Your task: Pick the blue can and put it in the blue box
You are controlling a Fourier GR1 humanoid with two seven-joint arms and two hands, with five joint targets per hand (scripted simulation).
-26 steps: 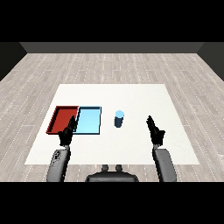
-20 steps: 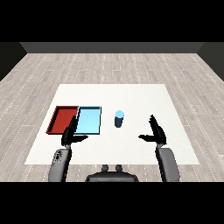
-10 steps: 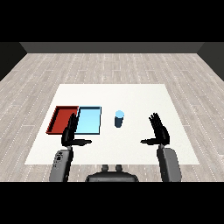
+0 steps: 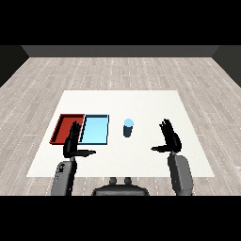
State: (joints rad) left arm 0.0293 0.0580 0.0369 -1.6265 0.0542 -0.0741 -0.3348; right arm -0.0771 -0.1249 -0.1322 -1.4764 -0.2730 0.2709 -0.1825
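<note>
Here both hands spread, L hand (image 4: 72, 142) partly covering red tray (image 4: 61, 129), blue can (image 4: 128, 128) untouched

Table (image 4: 141, 101): white, plain. Floor (image 4: 117, 70): grey wood-plank pattern. Red tray (image 4: 63, 127): red, darker rim. Blue tray (image 4: 95, 129): light blue, darker blue rim. Can (image 4: 128, 128): blue, paler blue top. Left hand (image 4: 73, 143): black, on a grey forearm. Right hand (image 4: 170, 139): black, on a grey forearm.
</note>
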